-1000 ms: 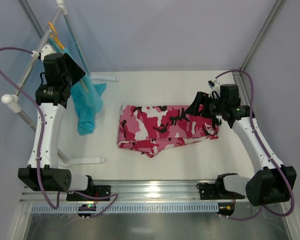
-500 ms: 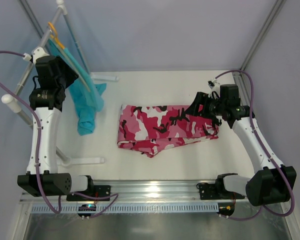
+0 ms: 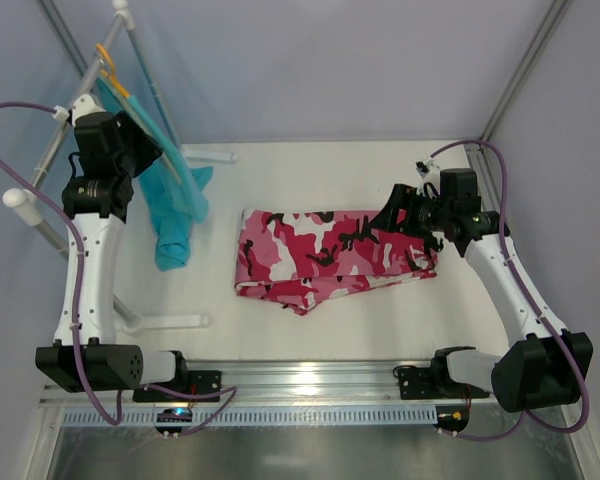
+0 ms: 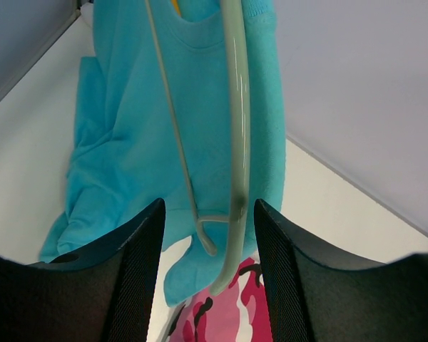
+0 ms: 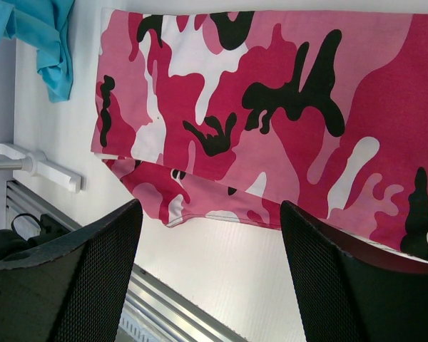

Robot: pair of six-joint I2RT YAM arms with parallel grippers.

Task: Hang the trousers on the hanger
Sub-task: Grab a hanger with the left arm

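Left claw [image 4: 208, 235] lifted, trousers [image 3: 330, 258] on white table [image 3: 330, 170]

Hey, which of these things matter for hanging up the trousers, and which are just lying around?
For the job:
- trousers
- hanger, framed by the open left gripper
- right gripper, open over the trousers

Just there:
- teal garment
- orange hanger
- white rack
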